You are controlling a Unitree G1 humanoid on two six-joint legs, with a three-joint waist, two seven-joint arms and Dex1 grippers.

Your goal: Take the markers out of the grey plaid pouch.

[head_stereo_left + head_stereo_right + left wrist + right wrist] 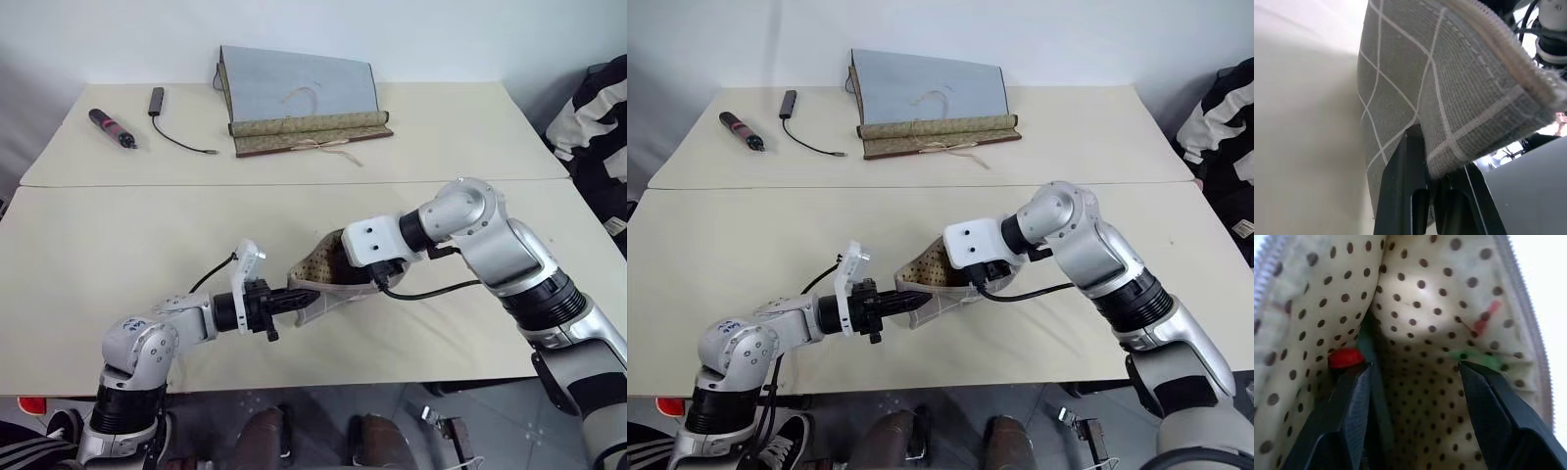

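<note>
Grey plaid pouch (328, 289) pinched by left end effector (290, 301); right end effector (1413, 382), wide inside, is not lined up to close on red marker (1345, 358) beside its finger.

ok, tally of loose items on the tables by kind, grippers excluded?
Grey plaid pouch: 1
Marker, red end showing inside the pouch: 1
Scroll mat: 1
Black pen-like tool with red bands: 1
Small black stick with a cord: 1
Total: 5
Any other marker inside the pouch can't be made out clearly.
</note>
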